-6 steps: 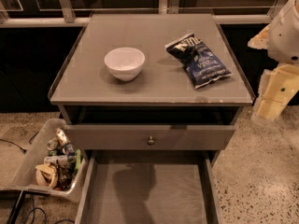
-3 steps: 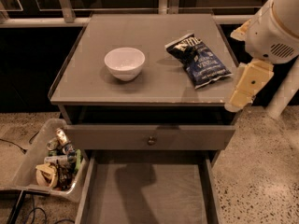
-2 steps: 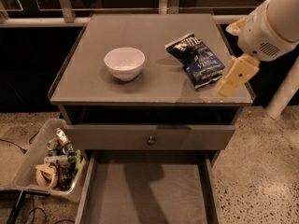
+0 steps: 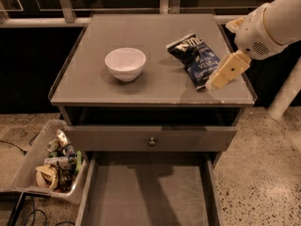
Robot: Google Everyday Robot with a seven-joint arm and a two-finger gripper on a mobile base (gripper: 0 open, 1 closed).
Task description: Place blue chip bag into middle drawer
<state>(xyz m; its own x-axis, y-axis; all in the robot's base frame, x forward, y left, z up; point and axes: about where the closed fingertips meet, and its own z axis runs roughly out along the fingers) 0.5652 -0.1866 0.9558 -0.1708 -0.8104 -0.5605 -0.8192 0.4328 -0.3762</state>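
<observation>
The blue chip bag (image 4: 193, 56) lies flat on the right half of the cabinet top (image 4: 89, 81), dark navy with white lettering. My gripper (image 4: 226, 71), a cream-coloured part at the end of a white arm, reaches in from the right and hangs just above the bag's lower right end, close to the top's right front corner. The middle drawer (image 4: 150, 197) is pulled out at the bottom of the view, a shallow grey box with a bare floor. Nothing lies in it.
A white bowl (image 4: 125, 63) stands on the left half of the top. Above the open drawer is a grey drawer front with a small knob (image 4: 151, 141). A clear bin (image 4: 28, 166) of cans and trash sits on the floor at the left.
My gripper has moved left from beside the cabinet's right edge to over the top, ending at the bag's lower right end. The bag, bowl and drawer have not moved.
</observation>
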